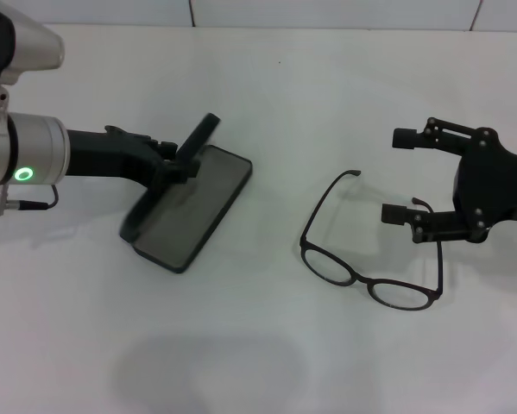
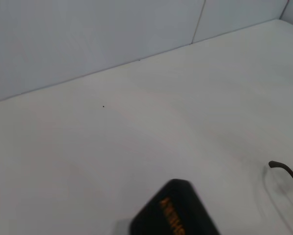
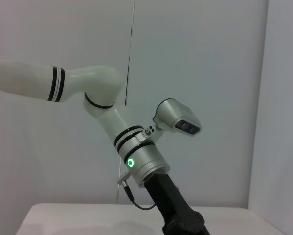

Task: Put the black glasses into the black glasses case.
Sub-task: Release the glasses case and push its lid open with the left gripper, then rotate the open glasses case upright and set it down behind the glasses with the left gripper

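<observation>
The black glasses case [image 1: 198, 207] lies open at the left of the table, grey lining up. Its lid stands upright along the far-left side. My left gripper [image 1: 173, 164] is closing on that lid at mid-length. The left wrist view shows the lid's outside [image 2: 178, 213] with orange lettering and one temple tip of the glasses [image 2: 283, 169]. The black glasses [image 1: 366, 276] lie unfolded on the table right of the case, lenses toward me. My right gripper [image 1: 400, 176] hovers open at their right, its lower finger [image 1: 396, 214] next to the right temple's end.
The white table [image 1: 267, 362] meets a white wall at the back. The right wrist view shows only my left arm [image 3: 136, 156] with its green ring light, rising over the table's far side.
</observation>
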